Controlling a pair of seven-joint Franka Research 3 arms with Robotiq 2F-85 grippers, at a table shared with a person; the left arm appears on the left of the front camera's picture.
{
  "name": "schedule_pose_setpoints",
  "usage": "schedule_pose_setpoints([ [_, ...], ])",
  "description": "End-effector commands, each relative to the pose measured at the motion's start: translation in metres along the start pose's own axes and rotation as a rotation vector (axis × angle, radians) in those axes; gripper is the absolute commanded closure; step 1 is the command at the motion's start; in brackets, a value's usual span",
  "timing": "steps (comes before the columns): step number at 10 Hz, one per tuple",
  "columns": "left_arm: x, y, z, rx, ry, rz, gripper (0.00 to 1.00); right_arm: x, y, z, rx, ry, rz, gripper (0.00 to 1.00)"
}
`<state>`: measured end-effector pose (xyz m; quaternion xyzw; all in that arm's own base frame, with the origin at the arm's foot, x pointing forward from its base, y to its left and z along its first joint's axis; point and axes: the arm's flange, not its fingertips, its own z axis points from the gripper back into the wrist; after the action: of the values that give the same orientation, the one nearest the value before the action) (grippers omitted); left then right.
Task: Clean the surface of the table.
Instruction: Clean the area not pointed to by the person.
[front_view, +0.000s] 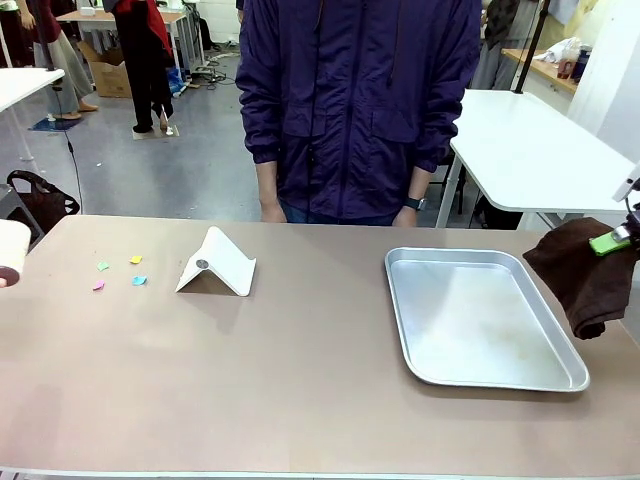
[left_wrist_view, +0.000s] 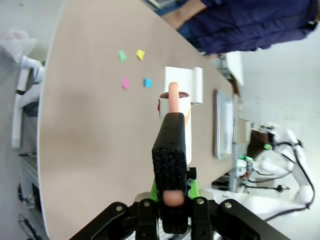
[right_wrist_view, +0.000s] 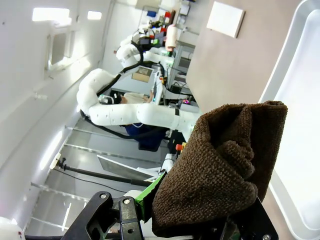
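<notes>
One rigid, smooth table (front_view: 300, 390) spans the view, paper scraps (front_view: 138, 281) at its left; wipe it, nothing to grasp. The left gripper (left_wrist_view: 170, 195) pinches a lint roller (left_wrist_view: 170, 145), the right gripper (front_view: 612, 240) a brown cloth (front_view: 585, 280).

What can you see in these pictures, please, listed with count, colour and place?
table: one, brownish, across the front view
paper scraps: four, green, yellow, pink and blue, on the table's left part
stand: one, white, folded, just right of the scraps
tray: one, silver, on the table's right part
cloth: one, dark brown, hanging right of the tray
lint roller: one, white, at the table's left edge
side tables: two, white, beyond the far side
person: one, purple jacket, standing at the far side
left end effector: one, black, green pads, shut on the lint roller
right end effector: one, black, green pads, shut on the cloth
</notes>
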<state>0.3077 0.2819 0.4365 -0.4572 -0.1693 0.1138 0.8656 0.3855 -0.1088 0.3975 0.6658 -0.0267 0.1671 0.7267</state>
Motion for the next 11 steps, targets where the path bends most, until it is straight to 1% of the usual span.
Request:
schedule_pose_setpoints([
  [1,0.002,-0.005,-0.038,0.103,-0.002,0.082,0.78,-0.002,0.007,-0.003,-0.006,-0.008,-0.003,1.0],
  [2,0.01,-0.003,-0.048,0.133,-0.018,0.111,0.78,-0.002,0.007,-0.003,-0.006,-0.008,-0.003,1.0],
  [3,0.018,0.0,-0.055,0.188,-0.047,0.138,0.78,-0.002,0.007,-0.003,-0.006,-0.008,-0.003,1.0],
  [6,0.04,0.004,-0.075,0.188,-0.034,0.21,0.78,-0.002,0.007,-0.003,-0.006,-0.008,-0.003,1.0],
  [7,0.047,0.006,-0.081,0.206,-0.066,0.215,0.78,-0.002,0.007,-0.003,-0.006,-0.008,-0.003,1.0],
  [9,0.058,0.012,-0.093,0.228,-0.068,0.218,0.78,-0.002,0.007,-0.003,-0.006,-0.008,-0.003,1.0],
  [11,0.068,0.016,-0.105,0.262,-0.099,0.198,0.78,-0.002,0.007,-0.003,-0.006,-0.008,-0.003,1.0],
])
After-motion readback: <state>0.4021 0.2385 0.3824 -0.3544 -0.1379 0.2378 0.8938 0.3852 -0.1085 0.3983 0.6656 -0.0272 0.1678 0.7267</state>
